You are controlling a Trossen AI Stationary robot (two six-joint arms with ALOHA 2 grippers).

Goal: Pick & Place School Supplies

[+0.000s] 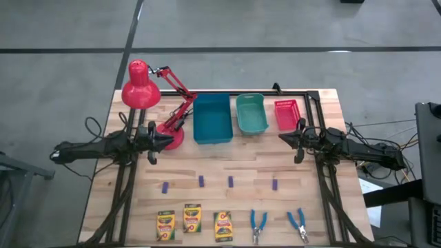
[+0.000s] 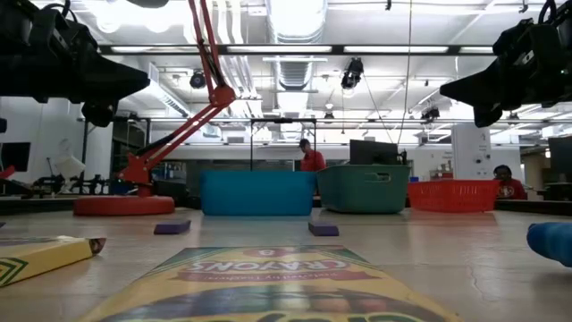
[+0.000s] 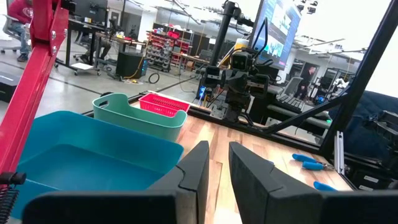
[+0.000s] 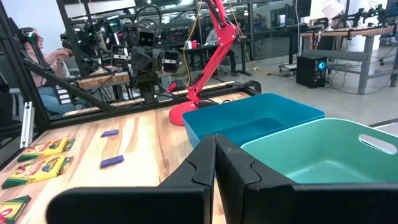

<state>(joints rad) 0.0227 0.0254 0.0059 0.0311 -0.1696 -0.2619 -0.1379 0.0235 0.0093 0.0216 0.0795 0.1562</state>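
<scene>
Three yellow-and-green crayon boxes (image 1: 165,224) (image 1: 192,217) (image 1: 223,225) lie flat near the table's near edge. Two blue-handled tools (image 1: 258,226) (image 1: 298,224) lie to their right. Several small purple blocks (image 1: 165,187) (image 1: 201,180) (image 1: 231,181) lie in a row farther in. My left gripper (image 1: 169,140) (image 3: 219,149) hovers by the lamp base, its fingers a narrow gap apart. My right gripper (image 1: 281,138) (image 4: 215,140) hovers in front of the red bin, shut and empty. Both point toward the table's middle, well above the supplies.
A blue bin (image 1: 212,118), a teal bin (image 1: 251,114) and a red basket (image 1: 286,114) stand in a row along the far edge. A red desk lamp (image 1: 141,88) stands at far left, its base (image 1: 172,136) beside my left gripper. Bare wood lies between the bins and the purple blocks.
</scene>
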